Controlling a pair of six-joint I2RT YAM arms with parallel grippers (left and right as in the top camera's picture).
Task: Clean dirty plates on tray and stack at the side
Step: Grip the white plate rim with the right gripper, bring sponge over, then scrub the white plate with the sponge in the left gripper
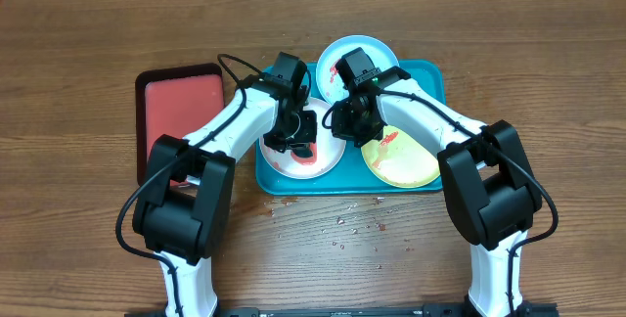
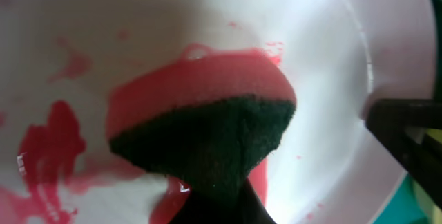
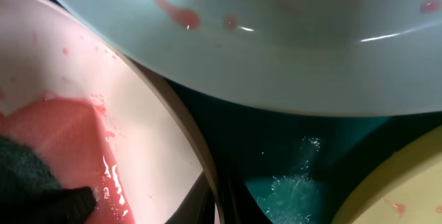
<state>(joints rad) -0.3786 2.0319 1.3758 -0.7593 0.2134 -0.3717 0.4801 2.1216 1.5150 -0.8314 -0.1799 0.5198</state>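
Pressing sponge [image 2: 200, 99] onto pinkish-white plate [image 2: 331, 58], left gripper [image 1: 296, 142] clamped on sponge; right gripper [image 1: 338, 129] pinching plate rim.

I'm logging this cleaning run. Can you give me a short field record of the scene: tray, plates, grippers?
tray: turquoise, holds all three plates
pink plate: front left, red smears, sponge on it
blue plate: back, red smears
yellow plate: front right, red smears
left gripper: shut on sponge, pressed on pink plate
right gripper: seems to pinch pink plate's rim
stacked at side: none yet
red tray: left of tray
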